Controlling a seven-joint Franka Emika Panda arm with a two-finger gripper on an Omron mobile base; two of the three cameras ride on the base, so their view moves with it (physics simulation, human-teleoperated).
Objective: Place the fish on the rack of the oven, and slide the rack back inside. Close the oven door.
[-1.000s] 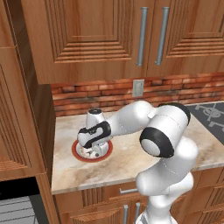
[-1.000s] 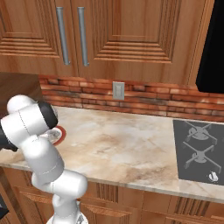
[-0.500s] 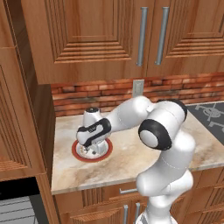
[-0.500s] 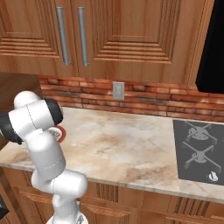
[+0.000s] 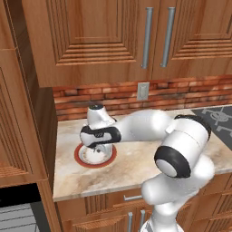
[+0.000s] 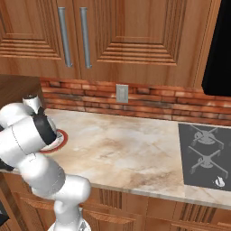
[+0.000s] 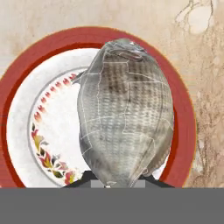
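A grey-silver fish (image 7: 124,113) is held just above a red-rimmed white plate (image 7: 22,118) at the left end of the counter. My gripper (image 7: 117,181) points straight down at it, and its dark fingertips (image 7: 83,180) press against the fish's near end from both sides. From the left base view the hand (image 5: 96,145) hangs low over the plate (image 5: 81,157) and hides the fish. Grey wires of the rack (image 5: 18,219) show below the counter at the lower left, under the dark opening of the oven (image 5: 16,199). The oven door is out of view.
The plate's red rim (image 6: 62,137) peeks out behind my arm in the right base view. A tall wooden cabinet side (image 5: 27,127) stands just left of the plate. A brick backsplash with an outlet (image 5: 143,91) runs behind, and a cooktop (image 6: 205,155) lies far right.
The fingers have closed from wide open onto the fish. The hand has risen a little above the plate and the elbow has swung slightly.
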